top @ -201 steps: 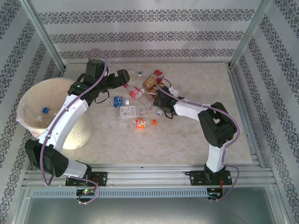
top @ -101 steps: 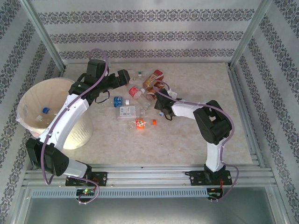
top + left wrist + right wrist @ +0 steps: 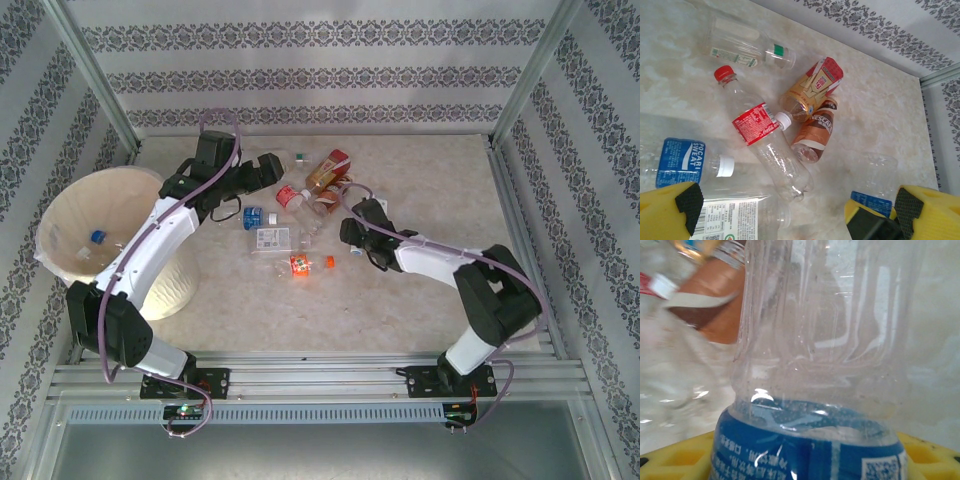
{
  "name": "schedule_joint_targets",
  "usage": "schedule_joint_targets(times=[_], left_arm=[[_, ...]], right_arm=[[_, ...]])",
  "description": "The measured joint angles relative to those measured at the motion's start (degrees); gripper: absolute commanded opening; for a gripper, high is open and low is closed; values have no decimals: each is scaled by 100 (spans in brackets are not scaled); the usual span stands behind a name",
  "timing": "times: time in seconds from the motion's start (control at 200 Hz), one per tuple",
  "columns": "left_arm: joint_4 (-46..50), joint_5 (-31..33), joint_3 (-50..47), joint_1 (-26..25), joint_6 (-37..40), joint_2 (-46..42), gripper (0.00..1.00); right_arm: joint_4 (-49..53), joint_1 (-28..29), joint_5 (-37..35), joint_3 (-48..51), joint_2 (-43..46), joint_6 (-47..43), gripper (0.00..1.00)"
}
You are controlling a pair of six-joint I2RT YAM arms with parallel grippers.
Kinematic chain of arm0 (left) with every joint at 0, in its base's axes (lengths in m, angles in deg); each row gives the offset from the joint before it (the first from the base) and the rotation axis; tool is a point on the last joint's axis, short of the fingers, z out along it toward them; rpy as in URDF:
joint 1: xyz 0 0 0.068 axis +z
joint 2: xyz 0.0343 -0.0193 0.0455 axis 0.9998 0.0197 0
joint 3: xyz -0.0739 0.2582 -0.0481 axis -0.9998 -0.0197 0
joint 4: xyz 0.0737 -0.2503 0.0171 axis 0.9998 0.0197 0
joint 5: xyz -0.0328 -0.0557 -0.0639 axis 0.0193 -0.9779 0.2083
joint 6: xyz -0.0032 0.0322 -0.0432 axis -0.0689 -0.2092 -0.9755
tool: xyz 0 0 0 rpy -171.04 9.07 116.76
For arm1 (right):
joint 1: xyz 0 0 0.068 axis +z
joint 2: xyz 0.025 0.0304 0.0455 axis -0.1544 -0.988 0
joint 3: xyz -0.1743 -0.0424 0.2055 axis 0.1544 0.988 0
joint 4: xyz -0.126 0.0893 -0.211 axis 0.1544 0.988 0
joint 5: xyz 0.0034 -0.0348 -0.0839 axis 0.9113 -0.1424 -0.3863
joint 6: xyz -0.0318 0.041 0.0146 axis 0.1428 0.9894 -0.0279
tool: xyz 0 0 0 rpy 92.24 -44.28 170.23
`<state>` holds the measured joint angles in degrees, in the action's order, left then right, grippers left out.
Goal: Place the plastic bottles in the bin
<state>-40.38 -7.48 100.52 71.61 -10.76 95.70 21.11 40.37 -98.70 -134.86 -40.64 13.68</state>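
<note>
Several plastic bottles lie in a pile at the table's far middle: a red-labelled cola bottle [image 3: 757,130], a blue Pocari Sweat bottle [image 3: 682,160], a brown Nescafe bottle [image 3: 817,130] and a tan one [image 3: 812,87]. My left gripper [image 3: 799,207] [image 3: 272,165] hovers open above them, holding nothing. My right gripper [image 3: 352,235] [image 3: 810,460] is shut on a clear bottle with a blue label [image 3: 815,365] [image 3: 879,172] at the pile's right edge. The cream bin [image 3: 75,215] stands at the left, with a blue-capped bottle [image 3: 97,237] inside.
A white-labelled bottle [image 3: 275,240] and an orange-labelled bottle [image 3: 300,263] with an orange cap [image 3: 329,263] lie nearer me than the pile. Patterned walls and metal posts close in the table. Bare tabletop stretches to the right of the right arm.
The right jaws have closed on the blue-labelled bottle. That gripper drew slightly back and to the right as the right elbow swung out. The left gripper edged right over the pile.
</note>
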Motion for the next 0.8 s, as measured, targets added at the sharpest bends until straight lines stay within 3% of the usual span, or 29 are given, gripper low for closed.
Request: schedule_joint_targets(times=[0.135,0.35,0.52,0.799], left_arm=[[-330,-352,-173,0,-59,50,100],[-1504,-1784,-540,-15,-330,334,100],[-2463,-2503,-811,-76,-713,531,100],[-3467,-2929,-815,-291,-1224,935,100]], right_arm=[[-186,-42,400,175,588,-404,45],[-468,-208,1292,254,1237,-723,43],[-656,-225,2068,173,1292,-929,42],[-942,-177,2944,-190,1080,-1167,43]])
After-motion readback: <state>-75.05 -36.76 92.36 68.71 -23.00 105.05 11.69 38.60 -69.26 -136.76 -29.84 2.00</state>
